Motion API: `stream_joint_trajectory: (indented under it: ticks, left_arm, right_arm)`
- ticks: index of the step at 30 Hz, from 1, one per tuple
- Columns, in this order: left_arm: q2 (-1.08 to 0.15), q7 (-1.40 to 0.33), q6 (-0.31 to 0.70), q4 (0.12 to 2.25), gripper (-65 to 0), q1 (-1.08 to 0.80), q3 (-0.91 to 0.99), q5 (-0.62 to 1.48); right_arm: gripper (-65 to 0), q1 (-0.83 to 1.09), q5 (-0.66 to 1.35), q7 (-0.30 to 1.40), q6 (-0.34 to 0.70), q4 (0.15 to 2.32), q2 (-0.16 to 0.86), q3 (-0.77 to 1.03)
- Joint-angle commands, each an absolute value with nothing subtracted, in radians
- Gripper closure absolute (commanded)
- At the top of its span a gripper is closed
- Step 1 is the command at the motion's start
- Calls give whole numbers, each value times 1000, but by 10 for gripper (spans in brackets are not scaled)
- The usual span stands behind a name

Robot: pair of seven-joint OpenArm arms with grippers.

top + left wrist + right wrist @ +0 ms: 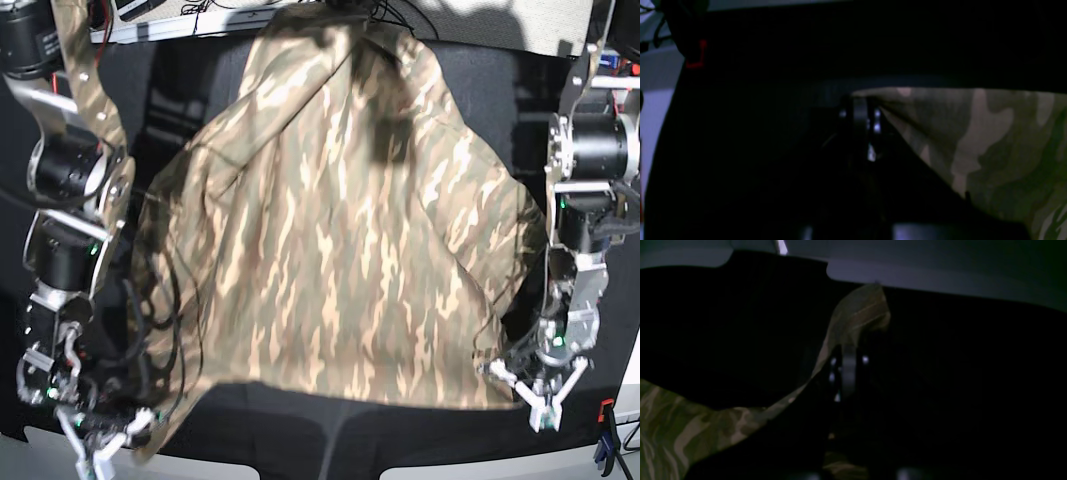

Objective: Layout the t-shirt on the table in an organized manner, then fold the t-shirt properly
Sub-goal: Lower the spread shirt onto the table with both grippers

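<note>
Black table (pixel 300 420) bears t-shirt (pixel 340 240); left gripper (pixel 540 385) and right gripper (pixel 105 440) pinch its hem corners.

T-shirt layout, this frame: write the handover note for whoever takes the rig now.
Left gripper: jaws shut on a near corner of the t-shirt.
Right gripper: jaws shut on the opposite near corner.
T-shirt: spread wide over the table, far end near the back edge, hem towards the grippers and held between them.
Done: shirt mostly opened out, some wrinkles and a bunched side near the right arm.
Left: set the hem down flat, smooth it, then do every fold.
</note>
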State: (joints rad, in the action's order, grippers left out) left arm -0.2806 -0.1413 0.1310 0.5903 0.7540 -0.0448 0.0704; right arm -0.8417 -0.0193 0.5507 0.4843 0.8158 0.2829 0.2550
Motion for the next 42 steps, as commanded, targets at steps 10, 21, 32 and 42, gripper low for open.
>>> stream_joint_trajectory:
  ticks: [10, 21, 32, 42]
  left_arm:
    - [-294, -138, 127, 606, 0, 828, -42, 105]
    - [-294, -134, 127, 605, 0, 831, -42, 105]
    - [-294, -141, 126, 605, 0, 831, -42, 105]
    - [-297, -99, 126, 605, 0, 831, -42, 57]
  right_arm:
    - [0, -962, -27, 505, 454, 833, 296, 208]
    - [0, -961, -27, 486, 455, 829, 296, 208]
    - [-330, -961, -105, 433, 455, 828, 296, 208]
    - [-330, -961, -67, 457, 455, 828, 295, 208]
